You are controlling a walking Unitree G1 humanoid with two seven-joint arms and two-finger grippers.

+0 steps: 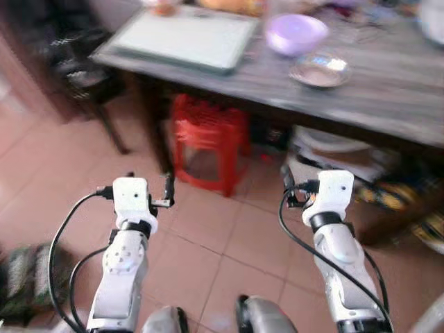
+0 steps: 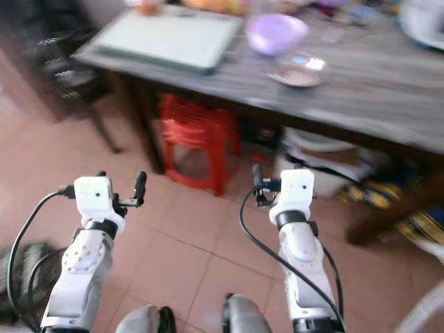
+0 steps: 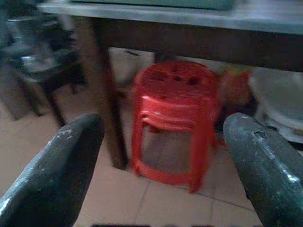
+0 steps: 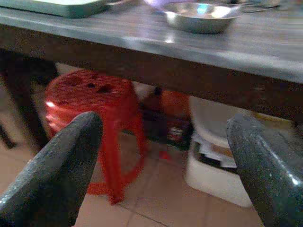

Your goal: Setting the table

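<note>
1. A grey wooden table (image 1: 388,90) stands ahead of the robot on a floor of terracotta tiles (image 1: 229,243), its near edge running across the head views.
2. On the tabletop lie a pale green tray (image 1: 187,38), a lilac bowl (image 1: 295,33) beside it, and a shallow metal dish (image 1: 320,69) nearest the table's edge.
3. Under the table stands a stack of red plastic stools (image 1: 208,142) by a dark table leg (image 3: 102,90); a white container (image 4: 215,156) sits to its right.
4. A dark chair (image 1: 80,66) stands off the table's left end.
5. The left gripper (image 3: 161,156) and right gripper (image 4: 165,161) hang over bare tiles short of the table, fingers spread wide, each empty.
</note>
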